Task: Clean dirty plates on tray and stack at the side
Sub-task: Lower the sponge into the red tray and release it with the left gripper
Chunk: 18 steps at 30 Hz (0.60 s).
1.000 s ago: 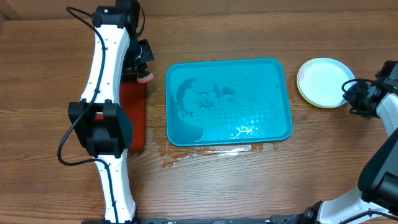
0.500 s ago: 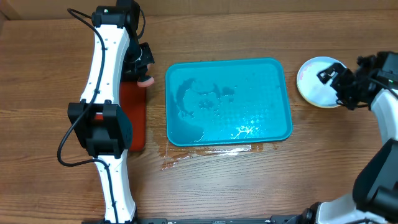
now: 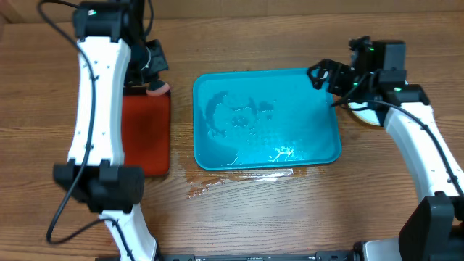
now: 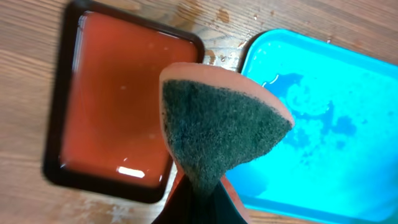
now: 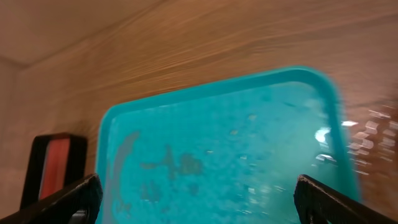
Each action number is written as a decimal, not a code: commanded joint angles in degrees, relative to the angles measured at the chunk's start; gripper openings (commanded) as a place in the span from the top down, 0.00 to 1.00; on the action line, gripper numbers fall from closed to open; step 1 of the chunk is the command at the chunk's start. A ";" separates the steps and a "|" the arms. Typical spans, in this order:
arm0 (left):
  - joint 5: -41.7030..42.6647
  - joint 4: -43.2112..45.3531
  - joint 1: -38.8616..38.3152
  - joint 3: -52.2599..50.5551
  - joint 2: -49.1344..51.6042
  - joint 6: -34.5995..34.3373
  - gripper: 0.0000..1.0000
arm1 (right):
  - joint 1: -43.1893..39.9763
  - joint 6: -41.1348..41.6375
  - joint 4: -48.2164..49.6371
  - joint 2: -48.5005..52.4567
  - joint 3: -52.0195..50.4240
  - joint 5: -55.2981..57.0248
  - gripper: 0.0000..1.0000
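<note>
3 views, 1 moment.

Overhead: only 1 sliver of the plates (image 3: 361, 116) shows. It sits on the desk (image 3: 290, 217) just beside the right edge of the tray (image 3: 217, 156), mostly hidden under the right arm (image 3: 413, 138), so the count cannot be told. The tray lies mid-desk, wet, with no plate on it. The right gripper (image 3: 330, 85) hangs over the tray's far right corner, jaws spread, carrying nothing. The left gripper (image 3: 154, 78) is over the far end of the red tray (image 3: 145, 138), pinching a sponge (image 3: 159, 88).

Left wrist: the fingers are clenched on the sponge's narrow end, with its green scouring face toward the camera. The red tray below holds a film of liquid. Water patches lie on the tray.

Right wrist: 2 fingertips (image 5: 81, 193) sit at the lower corners, wide apart, with nothing between them. The tray below is blurred.

Handling, as judged: the plates are probably light, stiff and not fragile, but slick while wet. They look too shallow to grip across, so the rim is the place, 1 finger over the lip and 1 under. A squeeze on a wet rim could let the plate slide out.
</note>
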 commanded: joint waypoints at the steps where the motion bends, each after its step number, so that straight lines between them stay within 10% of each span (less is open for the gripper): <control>1: -6.08 -2.08 -0.50 -0.04 -5.38 -2.12 0.95 | 3.26 0.33 1.95 -0.26 1.29 2.58 0.00; 11: -10.21 1.60 4.04 -17.90 -7.96 -10.25 0.96 | 4.79 5.81 1.66 3.50 1.29 7.82 0.00; 18: 6.49 16.37 15.54 -35.36 -7.91 0.90 0.95 | 4.79 5.81 1.81 5.99 1.27 7.80 0.00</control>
